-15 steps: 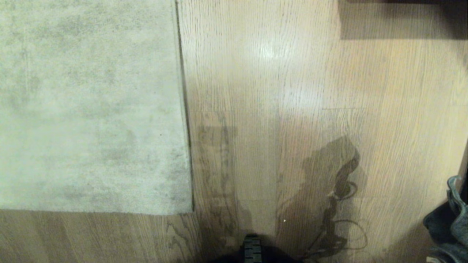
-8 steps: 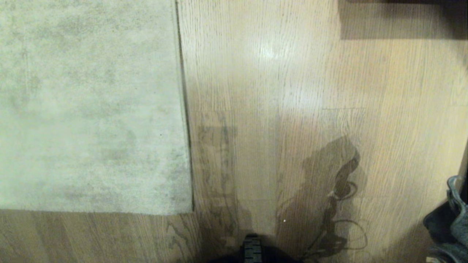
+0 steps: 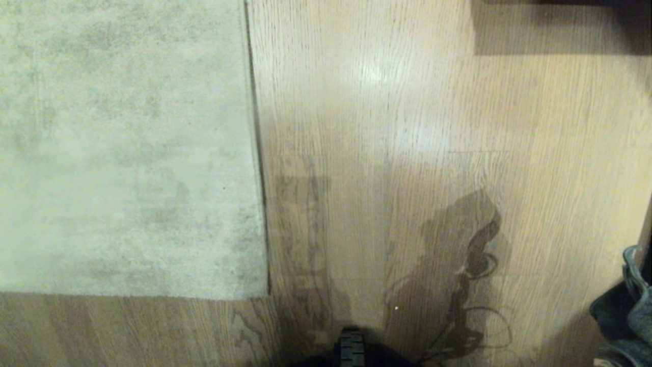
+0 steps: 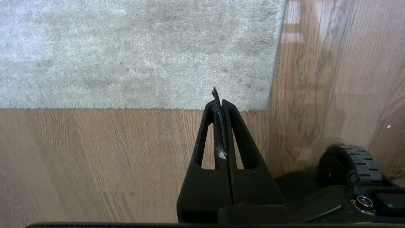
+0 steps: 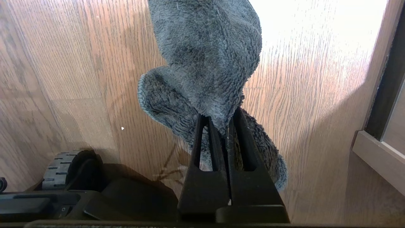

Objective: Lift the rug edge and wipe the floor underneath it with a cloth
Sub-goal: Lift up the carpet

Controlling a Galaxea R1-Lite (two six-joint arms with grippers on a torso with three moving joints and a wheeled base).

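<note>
1. Rug edge (image 3: 257, 153) lies flat on the floor (image 3: 387, 102); square corner (image 4: 269, 106) nearest the robot, backing hidden.
2. Left pincer (image 4: 218, 98) hangs over bare floor just short of the rug corner, fingers pressed together, empty apart from a bit of lint.
3. Right pincer (image 5: 221, 122) clamped on the cloth (image 5: 205, 57), well right of the rug edge; cloth bunches beyond the fingertips above the floor.
4. Base wheel (image 4: 348, 161) beside the rug corner.
</note>
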